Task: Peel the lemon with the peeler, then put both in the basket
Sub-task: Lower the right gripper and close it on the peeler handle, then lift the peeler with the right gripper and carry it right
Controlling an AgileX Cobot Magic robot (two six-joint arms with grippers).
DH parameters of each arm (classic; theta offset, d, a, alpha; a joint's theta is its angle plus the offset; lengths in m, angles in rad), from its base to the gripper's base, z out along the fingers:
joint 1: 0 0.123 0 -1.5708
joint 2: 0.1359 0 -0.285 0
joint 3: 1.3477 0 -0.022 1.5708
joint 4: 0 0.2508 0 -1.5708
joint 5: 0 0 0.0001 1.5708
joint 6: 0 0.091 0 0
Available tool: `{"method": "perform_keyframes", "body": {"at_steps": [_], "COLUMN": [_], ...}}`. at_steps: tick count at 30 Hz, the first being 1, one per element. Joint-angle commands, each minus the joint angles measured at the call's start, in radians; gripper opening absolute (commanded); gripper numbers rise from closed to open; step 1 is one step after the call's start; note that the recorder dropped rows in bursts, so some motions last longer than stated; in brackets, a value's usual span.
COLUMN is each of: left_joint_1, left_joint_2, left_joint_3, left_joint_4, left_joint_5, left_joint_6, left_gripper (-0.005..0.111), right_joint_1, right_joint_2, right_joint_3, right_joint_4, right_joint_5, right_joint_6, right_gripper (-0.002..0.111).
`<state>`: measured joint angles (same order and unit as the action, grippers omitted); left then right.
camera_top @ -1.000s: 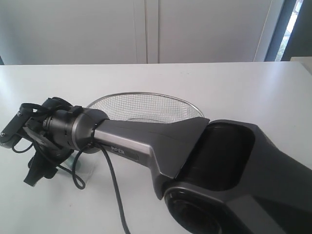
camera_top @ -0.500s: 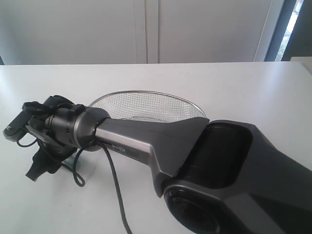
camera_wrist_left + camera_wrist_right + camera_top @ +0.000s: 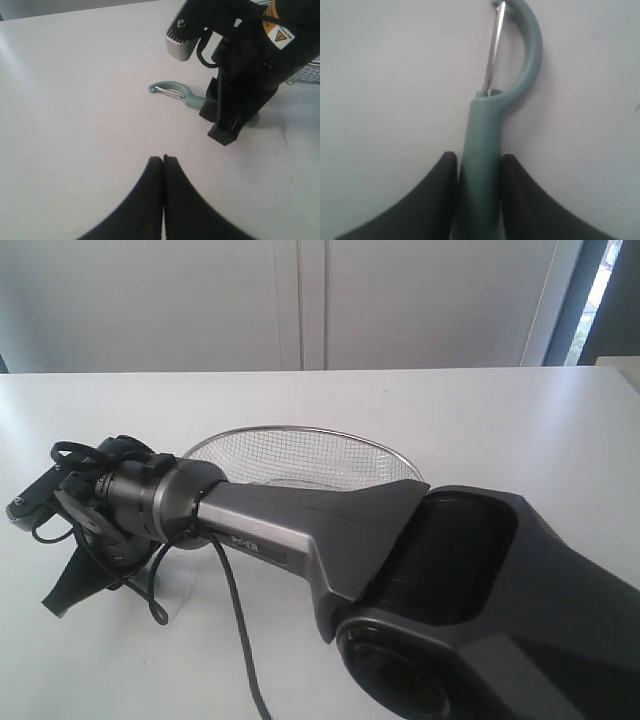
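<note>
Far on the left side of the white table [image 3: 480,420], the right gripper [image 3: 68,592] is reaching across and is tipping lower than it was a moment ago. Its two black fingers [image 3: 445,200] were standing wide apart then. Now they are squeezing in on the peeler [image 3: 482,150], one on each side of the handle, and both are touching it. The peeler is lying flat on the table, so the grab looks like it is only just happening and the lift is not yet done. The handle is pale teal plastic, straight and smooth. The head is bending round into a hoop with a thin shiny metal blade across it. Close by, the left gripper [image 3: 163,167] is hanging over the bare table with its fingers pressed together, holding nothing. In the middle, the basket [image 3: 300,430] is sitting empty as far as it shows. It is silver wire mesh, see-through, with a thick round rim. To the right, the smooth dark grey arm [image 3: 300,530] is filling the view and hiding much of the table. The lemon is not showing anywhere, so where it is cannot be told.
</note>
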<state>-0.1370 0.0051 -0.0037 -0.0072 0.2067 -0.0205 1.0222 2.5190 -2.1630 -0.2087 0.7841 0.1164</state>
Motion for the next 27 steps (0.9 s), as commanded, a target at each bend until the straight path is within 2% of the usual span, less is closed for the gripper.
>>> {"method": "perform_keyframes", "body": {"at_steps": [1,5,12,19,21,23,27], "left_joint_1": [-0.005,-0.005,-0.005,-0.005,-0.005,-0.005,-0.005], "left_joint_2": [-0.005,-0.005,-0.005,-0.005,-0.005,-0.005,-0.005], "left_joint_3": [0.004,0.004,0.004,0.004,0.004,0.004,0.004], "left_joint_4": [-0.01,-0.01,-0.01,-0.01,-0.01,-0.01,-0.01], "left_joint_5": [-0.005,-0.005,-0.005,-0.005,-0.005,-0.005,-0.005], "left_joint_6": [-0.001,-0.001,-0.001,-0.001,-0.001,-0.001,-0.001], "left_gripper": [0.0,0.0,0.0,0.0,0.0,0.0,0.0], "right_joint_1": [-0.006,-0.006,-0.006,-0.094,-0.134,-0.181,-0.238], "right_joint_2": [-0.009,-0.04,-0.171,-0.351,-0.405,-0.473,-0.551], "right_joint_3": [0.0,-0.002,-0.002,0.0,0.0,0.0,0.007], "right_joint_4": [0.023,0.02,-0.013,-0.022,0.012,0.127,0.289], "right_joint_5": [0.033,0.035,0.052,0.263,0.337,0.424,0.437], "right_joint_6": [-0.003,-0.006,-0.008,-0.068,-0.11,-0.221,-0.31], "right_gripper": [0.015,0.001,0.0,0.0,0.0,0.0,0.0]}}
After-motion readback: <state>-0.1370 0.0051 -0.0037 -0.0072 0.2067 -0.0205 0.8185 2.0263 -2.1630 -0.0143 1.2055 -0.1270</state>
